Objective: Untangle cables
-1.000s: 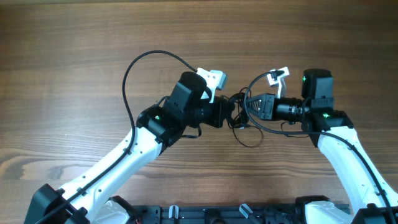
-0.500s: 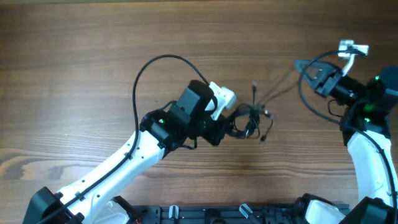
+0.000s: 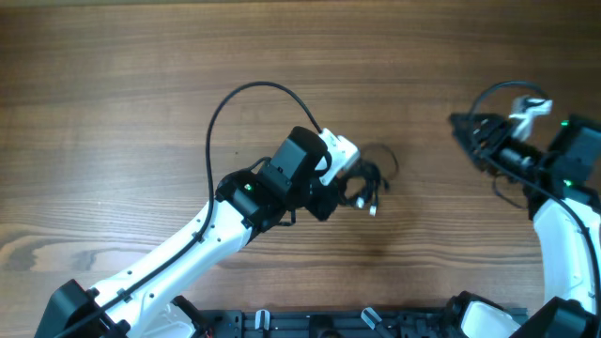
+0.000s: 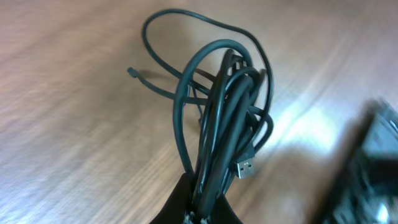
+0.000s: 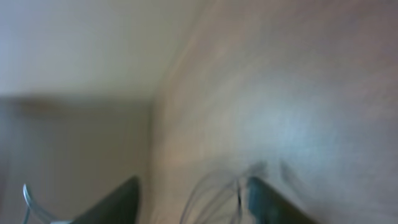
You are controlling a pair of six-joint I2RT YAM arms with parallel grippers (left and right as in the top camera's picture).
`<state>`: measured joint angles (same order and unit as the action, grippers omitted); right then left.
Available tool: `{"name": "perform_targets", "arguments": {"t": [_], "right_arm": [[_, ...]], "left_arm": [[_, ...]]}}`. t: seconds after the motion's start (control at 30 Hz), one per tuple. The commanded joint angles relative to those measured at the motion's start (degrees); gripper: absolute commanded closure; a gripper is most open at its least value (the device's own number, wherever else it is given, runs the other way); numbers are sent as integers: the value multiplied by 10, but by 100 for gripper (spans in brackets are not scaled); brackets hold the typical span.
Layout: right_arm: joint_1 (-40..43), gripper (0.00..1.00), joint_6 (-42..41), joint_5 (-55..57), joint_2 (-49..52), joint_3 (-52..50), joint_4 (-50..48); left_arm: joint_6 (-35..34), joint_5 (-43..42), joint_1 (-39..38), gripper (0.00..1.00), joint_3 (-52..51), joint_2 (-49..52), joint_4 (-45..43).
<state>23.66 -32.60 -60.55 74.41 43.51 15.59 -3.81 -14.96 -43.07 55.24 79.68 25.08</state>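
The cables [image 3: 374, 178] are a bunch of thin black cords hanging from my left gripper [image 3: 349, 192] near the middle of the table. In the left wrist view the bunch [image 4: 224, 112] rises in long loops from my left gripper [image 4: 208, 211], which is shut on its lower end. A silver USB plug [image 4: 244, 168] dangles beside it. My right gripper [image 3: 462, 124] is far to the right, apart from the bunch. In the blurred right wrist view my right gripper [image 5: 193, 183] has its fingers spread, with faint thin strands [image 5: 214, 193] smeared between them; no grip shows.
A thick black arm cable [image 3: 230, 99] arcs over the table left of the left wrist. Another [image 3: 488, 92] loops above the right wrist. Black fixtures [image 3: 310, 324] line the table's near edge. A wall edge [image 5: 74, 99] shows in the right wrist view.
My right gripper pulled away to the right, stretching a cord out of the bunch, then opened. The cord has fallen back to the bunch held by the left gripper.
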Motion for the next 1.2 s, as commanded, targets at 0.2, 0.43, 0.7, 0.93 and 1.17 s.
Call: {"name": "perform_targets", "arguments": {"t": [0.2,0.43,0.7,0.93,1.17], "right_arm": [[-227,64,27,144,-7,-1,80],[-345,65,-34,233,-7,-1,21],[-372,72,-66,345,-6,-1,13],[-372,79,-66,310,35,-1,3],[-372,87,-81,175,53,-1,-56]], "left_arm": [[-138,161,0,96,3,-2,-48],[-151,140,0,96,3,-2,-48],[-151,96,0,96,3,-2,-52],[-151,27,0,96,3,-2,-73],[-151,23,0,96,3,-2,-88]]}}
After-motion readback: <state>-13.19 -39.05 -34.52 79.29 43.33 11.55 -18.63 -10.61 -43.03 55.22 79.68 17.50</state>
